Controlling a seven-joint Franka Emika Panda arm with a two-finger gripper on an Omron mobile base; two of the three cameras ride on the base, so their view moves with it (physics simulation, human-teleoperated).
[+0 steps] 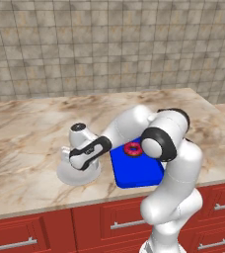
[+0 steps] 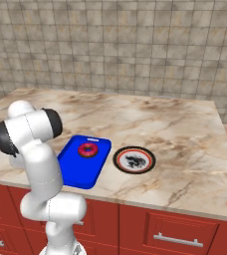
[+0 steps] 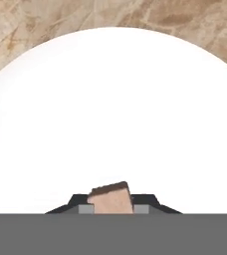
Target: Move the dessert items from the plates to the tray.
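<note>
My gripper [image 3: 113, 209] points straight down at the plain light grey plate [image 1: 67, 177], which looks white in the hand view [image 3: 110, 109]. It is shut on the tiny tan-brown morsel [image 3: 110, 197], which sits between the two dark fingertips just over the plate. The red-pink ring doughnut [image 1: 133, 149] [image 2: 88, 149] lies at the far end of the bright blue tray [image 1: 136, 173] [image 2: 80, 169]. Nothing lies on the red-and-black rimmed plate [image 2: 134, 160], which sits just right of the tray.
Everything sits near the front edge of a marble counter [image 2: 175, 129] above red drawers [image 1: 40, 232]. A tiled wall [image 1: 109, 44] closes the back. My arm's elbow [image 1: 166, 136] hangs over the tray's right side.
</note>
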